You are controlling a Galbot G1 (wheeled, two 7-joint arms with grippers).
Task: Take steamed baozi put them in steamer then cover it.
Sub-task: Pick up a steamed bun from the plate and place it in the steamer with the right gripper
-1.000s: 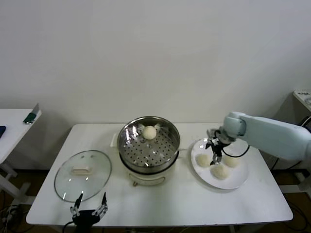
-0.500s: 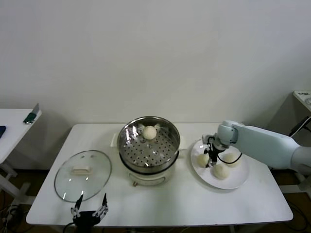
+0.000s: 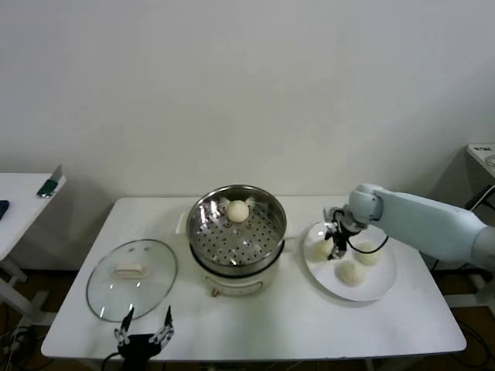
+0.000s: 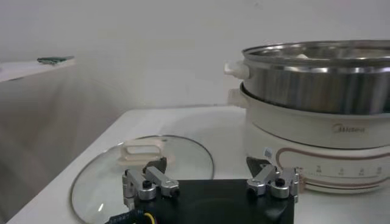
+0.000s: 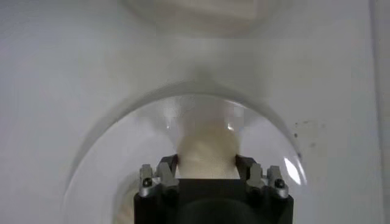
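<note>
The steamer stands mid-table with one baozi at its far side. Three baozi lie on the white plate: a left one, a right one and a near one. My right gripper is down on the left baozi, which sits between its fingers in the right wrist view, touched on both sides. The glass cover lies flat on the table at the left. My left gripper is open and empty at the front edge, just before the cover.
The steamer's white cooker base stands close beside the cover. A side table with small items stands at the far left. The wall runs behind the table.
My right gripper moved left across the plate and settled over the left baozi, with its fingers around it. The left arm has not moved.
</note>
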